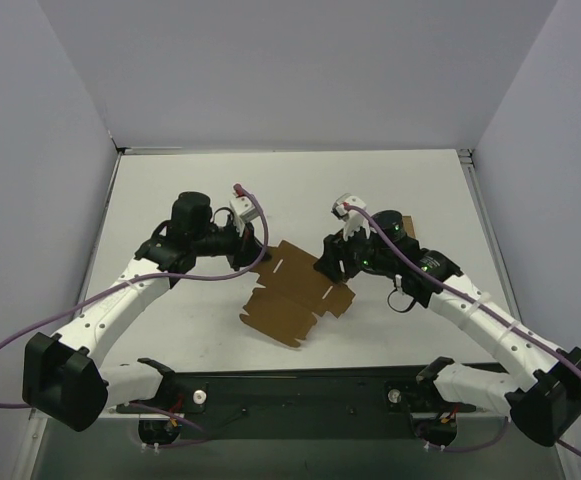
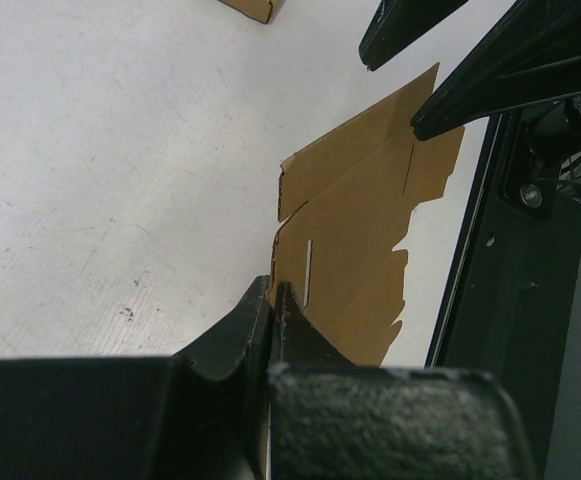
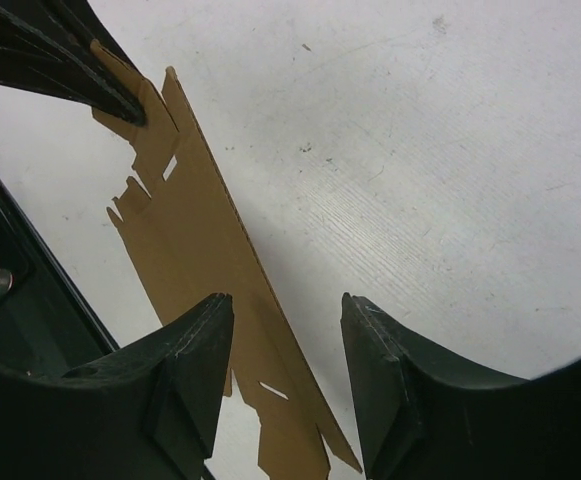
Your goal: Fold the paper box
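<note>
The unfolded paper box (image 1: 292,295) sits mid-table (image 1: 170,190) toward the near edge, its left end pinched by the closed left gripper (image 2: 273,305), the right gripper (image 3: 285,350) spread wide astride its right end.

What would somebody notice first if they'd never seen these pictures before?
The flat, unfolded paper box, brown with notched flaps, stands out against the white table, in the middle between the two arms. The left gripper is pinched shut on its left edge. The right gripper stands open astride the opposite edge.
</note>
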{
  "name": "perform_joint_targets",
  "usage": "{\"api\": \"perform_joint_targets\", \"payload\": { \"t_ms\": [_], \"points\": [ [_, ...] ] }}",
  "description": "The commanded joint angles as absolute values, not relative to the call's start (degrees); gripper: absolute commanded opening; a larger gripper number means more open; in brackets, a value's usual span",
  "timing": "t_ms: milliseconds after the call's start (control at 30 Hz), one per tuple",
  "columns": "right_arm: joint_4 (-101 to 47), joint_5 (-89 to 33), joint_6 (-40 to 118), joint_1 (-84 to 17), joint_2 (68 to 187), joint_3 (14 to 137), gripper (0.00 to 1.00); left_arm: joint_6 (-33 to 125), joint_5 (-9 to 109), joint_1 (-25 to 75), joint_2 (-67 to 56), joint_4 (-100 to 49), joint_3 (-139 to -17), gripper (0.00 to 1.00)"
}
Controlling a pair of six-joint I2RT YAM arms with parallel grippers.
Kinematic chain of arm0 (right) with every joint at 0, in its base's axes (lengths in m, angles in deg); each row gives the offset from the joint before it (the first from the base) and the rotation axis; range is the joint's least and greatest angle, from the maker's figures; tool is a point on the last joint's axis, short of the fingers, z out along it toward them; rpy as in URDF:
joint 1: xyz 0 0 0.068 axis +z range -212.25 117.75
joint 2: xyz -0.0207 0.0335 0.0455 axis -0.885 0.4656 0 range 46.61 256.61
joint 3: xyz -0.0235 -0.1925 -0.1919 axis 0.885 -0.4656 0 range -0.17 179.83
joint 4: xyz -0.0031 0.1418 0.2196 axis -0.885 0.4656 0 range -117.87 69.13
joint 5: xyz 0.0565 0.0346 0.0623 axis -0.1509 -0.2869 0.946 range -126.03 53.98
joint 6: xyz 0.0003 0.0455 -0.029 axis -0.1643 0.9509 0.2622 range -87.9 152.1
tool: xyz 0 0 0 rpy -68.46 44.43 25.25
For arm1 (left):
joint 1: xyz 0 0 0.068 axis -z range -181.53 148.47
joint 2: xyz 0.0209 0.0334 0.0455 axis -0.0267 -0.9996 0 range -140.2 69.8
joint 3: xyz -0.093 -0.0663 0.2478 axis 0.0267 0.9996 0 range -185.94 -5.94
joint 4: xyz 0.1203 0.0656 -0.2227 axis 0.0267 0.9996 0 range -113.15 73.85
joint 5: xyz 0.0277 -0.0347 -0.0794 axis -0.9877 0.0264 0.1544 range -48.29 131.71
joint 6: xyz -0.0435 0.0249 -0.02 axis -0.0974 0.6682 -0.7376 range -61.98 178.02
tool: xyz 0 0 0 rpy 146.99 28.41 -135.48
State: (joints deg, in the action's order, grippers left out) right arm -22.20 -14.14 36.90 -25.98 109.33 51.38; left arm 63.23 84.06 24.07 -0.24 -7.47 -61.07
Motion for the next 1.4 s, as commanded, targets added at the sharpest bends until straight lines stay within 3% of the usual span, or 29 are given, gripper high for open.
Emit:
{"api": "perform_joint_targets", "payload": {
  "t_ms": [0,200,633,767,900,1300,1333,1367],
  "points": [
    [-23.21,-12.47,35.88,-24.81,110.68,55.37,0.46,64.61,86.18,24.83,0.19,-6.98,-62.8,0.0],
    [-23.39,-12.47,35.97,-23.76,112.0,56.26,0.33,64.7,85.31,25.01,0.54,-6.8,-62.8,0.0],
    [-23.03,-13.61,35.0,-22.09,113.23,56.43,0.3,64.96,85.66,25.54,0.45,-6.62,-62.8,0.0],
    [-23.03,-13.35,34.83,-21.39,112.88,56.52,0.1,64.7,85.48,25.54,0.19,-6.71,-62.8,0.0],
    [-22.42,-13.44,34.3,-20.51,112.62,56.43,0.0,63.56,85.65,25.54,0.1,-7.76,-62.54,0.0],
    [-21.89,-28.54,29.2,-11.63,110.16,53.54,0.0,59.08,86.28,24.66,-5.25,-7.68,-64.12,0.0],
    [-21.89,-28.9,29.46,-11.54,110.25,53.44,0.0,58.81,85.58,24.66,-6.22,-6.72,-64.47,0.02],
    [-21.8,-29.17,30.25,-11.54,110.42,53.44,0.0,58.81,84.78,24.57,-6.75,-6.19,-65.25,0.11]
  ]
}}
